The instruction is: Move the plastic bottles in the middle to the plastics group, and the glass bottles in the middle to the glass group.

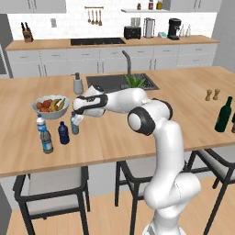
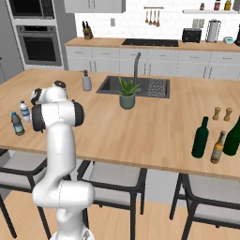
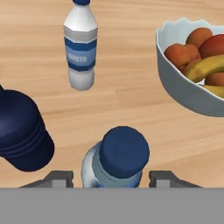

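Gripper astride pale-blue bottle, pointing down

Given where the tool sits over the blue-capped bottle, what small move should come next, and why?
Probably open fully and lift straight up. The pale-blue water bottle stands upright on the counter between the tool's fingertips, already beside the navy bottle and the white bottle, so it looks placed.

A glossy white arm of rounded, tube-like segments, with dark grey discs capping its joints (one faces me at the elbow) and a black-faced hand.
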Robot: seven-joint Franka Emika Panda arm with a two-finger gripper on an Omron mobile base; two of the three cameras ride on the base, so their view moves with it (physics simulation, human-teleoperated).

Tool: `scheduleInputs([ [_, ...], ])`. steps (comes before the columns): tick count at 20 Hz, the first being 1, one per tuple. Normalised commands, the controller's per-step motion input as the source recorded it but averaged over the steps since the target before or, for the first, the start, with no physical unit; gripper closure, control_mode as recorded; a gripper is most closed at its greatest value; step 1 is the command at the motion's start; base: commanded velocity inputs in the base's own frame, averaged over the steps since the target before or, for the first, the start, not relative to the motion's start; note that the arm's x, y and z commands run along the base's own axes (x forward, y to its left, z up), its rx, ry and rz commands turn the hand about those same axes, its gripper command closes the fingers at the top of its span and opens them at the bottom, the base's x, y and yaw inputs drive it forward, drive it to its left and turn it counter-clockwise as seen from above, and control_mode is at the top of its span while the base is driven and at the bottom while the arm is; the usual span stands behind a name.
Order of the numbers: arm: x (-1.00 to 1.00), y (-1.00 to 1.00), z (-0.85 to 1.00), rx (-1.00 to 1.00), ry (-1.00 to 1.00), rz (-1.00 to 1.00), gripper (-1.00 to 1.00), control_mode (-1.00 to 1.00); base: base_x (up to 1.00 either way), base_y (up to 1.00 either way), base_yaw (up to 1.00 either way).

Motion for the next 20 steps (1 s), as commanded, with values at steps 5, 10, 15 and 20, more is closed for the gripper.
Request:
scheduleInputs([
  [5, 0.00, 0.00, 0.00, 0.00, 0.00, 0.00, -1.00, -1.00, 0.00, 0.00, 0.00],
  [10, -0.01, 0.00, 0.16, 0.00, -0.01, 0.00, -1.00, -1.00, 0.00, 0.00, 0.00],
  [15, -0.02, 0.00, 0.52, 0.00, 0.00, 0.00, -1.00, -1.00, 0.00, 0.00, 0.00],
  [20, -0.10, -0.08, 0.52, 0.00, 0.00, -0.02, -1.00, -1.00, 0.00, 0.00, 0.00],
])
